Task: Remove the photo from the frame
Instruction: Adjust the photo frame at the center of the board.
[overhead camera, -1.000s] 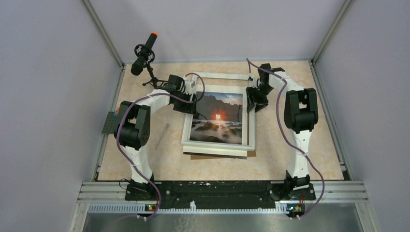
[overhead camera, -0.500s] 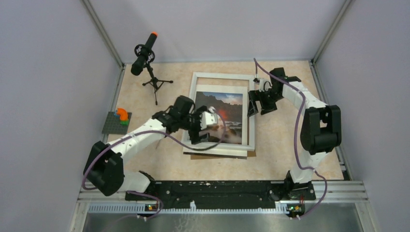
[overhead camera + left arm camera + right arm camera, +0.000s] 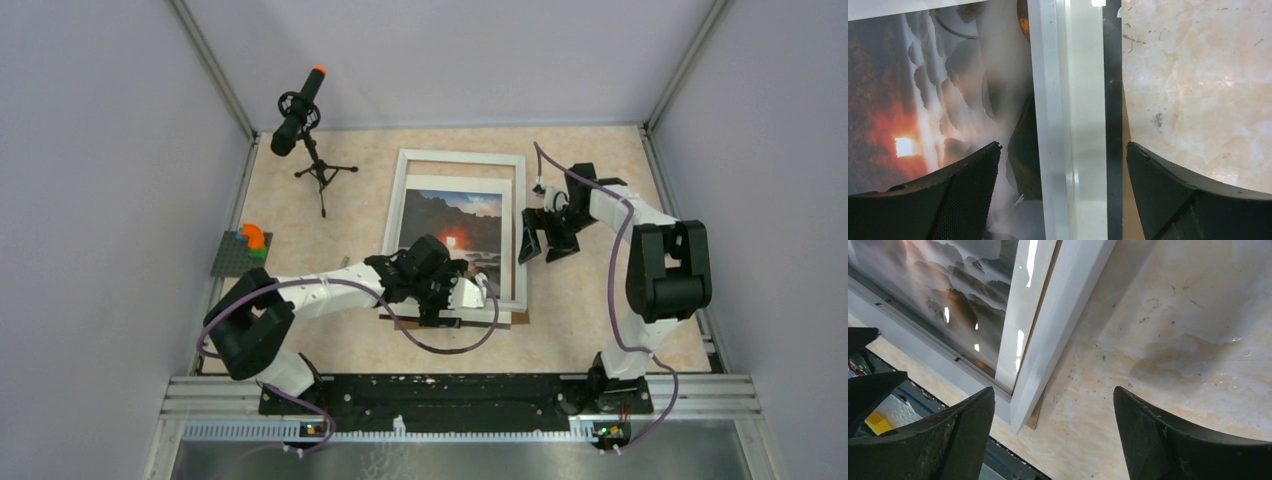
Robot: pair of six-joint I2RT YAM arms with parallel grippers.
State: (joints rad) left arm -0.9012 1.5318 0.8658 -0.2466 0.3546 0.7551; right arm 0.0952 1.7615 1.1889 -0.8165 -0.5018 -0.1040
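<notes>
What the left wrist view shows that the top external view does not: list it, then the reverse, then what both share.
Only the left wrist: the left gripper is open, its fingers straddling the white bar of the frame, one over the photo, one over the table.
Only the top external: the whole frame, both arms, the open right gripper beside the frame's right edge, a telescope on a tripod, toy blocks.
Both: the frame, the photo's orange glow, the marbled table.
</notes>
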